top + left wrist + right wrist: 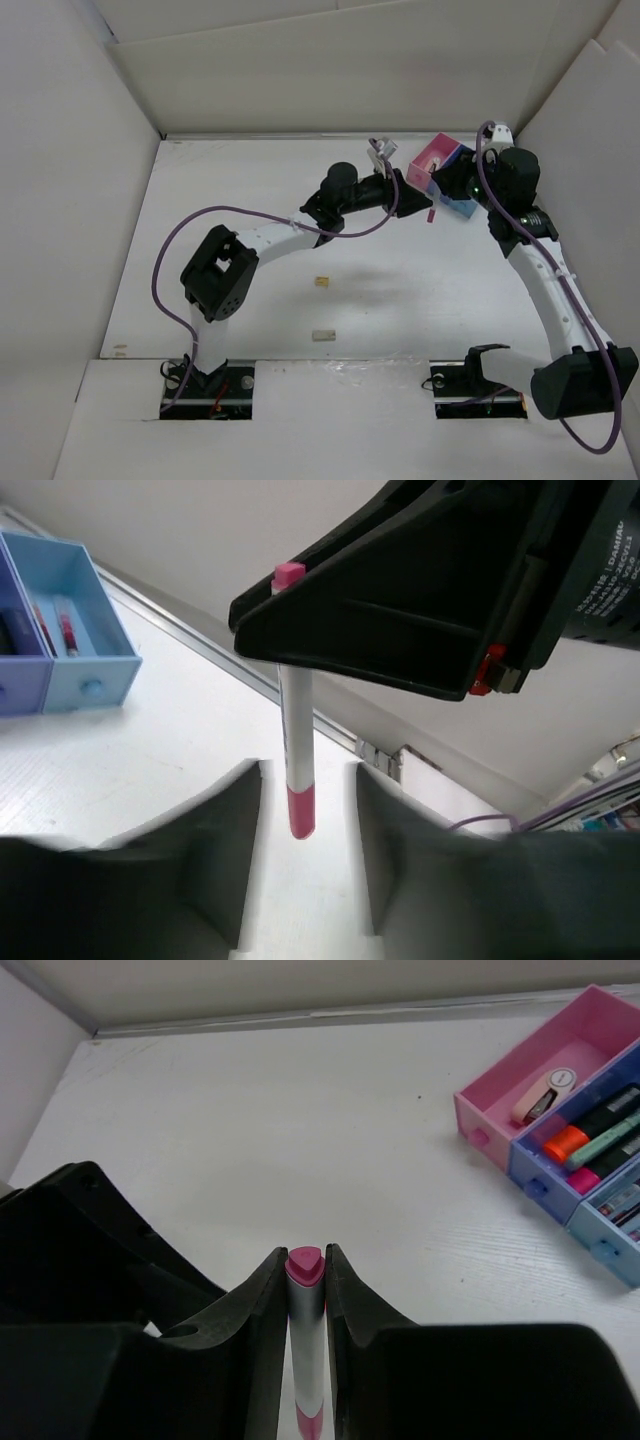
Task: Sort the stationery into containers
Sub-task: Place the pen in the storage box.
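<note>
Handover, it seems: pink pen (305, 1350) pinched by right gripper (303, 1260), left gripper (308, 780) spread around it; far light blue bin (95, 685) to be reached next.

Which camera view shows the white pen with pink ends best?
The left wrist view: the pen hangs at nearly full length, white barrel and both pink ends. The right wrist view shows it foreshortened, clamped in the right gripper. The top view shows just a pink tip.
</note>
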Tool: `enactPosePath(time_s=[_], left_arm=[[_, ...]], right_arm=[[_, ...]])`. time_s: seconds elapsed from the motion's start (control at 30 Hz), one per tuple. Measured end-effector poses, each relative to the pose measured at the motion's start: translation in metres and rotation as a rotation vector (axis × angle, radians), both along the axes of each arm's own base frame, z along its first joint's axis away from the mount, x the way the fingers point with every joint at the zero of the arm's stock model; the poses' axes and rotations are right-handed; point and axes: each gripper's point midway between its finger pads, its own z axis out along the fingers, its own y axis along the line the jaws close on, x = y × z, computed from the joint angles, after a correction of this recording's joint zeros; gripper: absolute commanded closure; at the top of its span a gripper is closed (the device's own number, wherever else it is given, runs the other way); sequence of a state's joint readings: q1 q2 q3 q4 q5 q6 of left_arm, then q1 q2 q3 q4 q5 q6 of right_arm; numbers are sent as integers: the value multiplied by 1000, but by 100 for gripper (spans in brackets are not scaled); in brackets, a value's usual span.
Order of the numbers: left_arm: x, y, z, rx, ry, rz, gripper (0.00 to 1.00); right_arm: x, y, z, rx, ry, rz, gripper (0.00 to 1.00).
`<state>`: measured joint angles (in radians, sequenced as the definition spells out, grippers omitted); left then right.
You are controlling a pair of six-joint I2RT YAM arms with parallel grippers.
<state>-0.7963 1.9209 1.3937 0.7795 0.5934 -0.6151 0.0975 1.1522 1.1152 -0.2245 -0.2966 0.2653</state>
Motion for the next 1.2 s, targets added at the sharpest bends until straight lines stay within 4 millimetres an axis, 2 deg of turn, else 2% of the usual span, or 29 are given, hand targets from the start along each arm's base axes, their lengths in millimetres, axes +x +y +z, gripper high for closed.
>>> enactPosePath(time_s=[0.17, 0.3, 0.47, 0.53, 0.63, 0.77, 0.9, 1.07, 1.2], left_arm=[[11, 7, -17, 65, -2, 91, 24], [10, 31, -37, 162, 34, 230, 12], [-15, 57, -44, 222, 71, 344, 12], [-31, 66, -55, 252, 92, 364, 12], [-58, 79, -87, 337, 127, 387, 12], [-106, 99, -132, 484, 148, 386, 12], [-141, 125, -152, 575, 138, 388, 12], [-143, 156, -143, 565, 135, 457, 14], [-147, 173, -151, 576, 145, 479, 15]], right_arm=[[12, -22, -2, -23, 6, -102, 95], [38, -52, -5, -40, 25, -203, 95], [84, -96, -31, -41, 103, -312, 95], [99, -114, -44, -28, 137, -350, 94], [119, -142, -65, -12, 183, -405, 94], [141, -173, -82, 7, 214, -462, 94], [159, -196, -96, 18, 228, -500, 94], [182, -216, -105, 37, 224, -530, 94], [193, -222, -119, 52, 241, -542, 93]])
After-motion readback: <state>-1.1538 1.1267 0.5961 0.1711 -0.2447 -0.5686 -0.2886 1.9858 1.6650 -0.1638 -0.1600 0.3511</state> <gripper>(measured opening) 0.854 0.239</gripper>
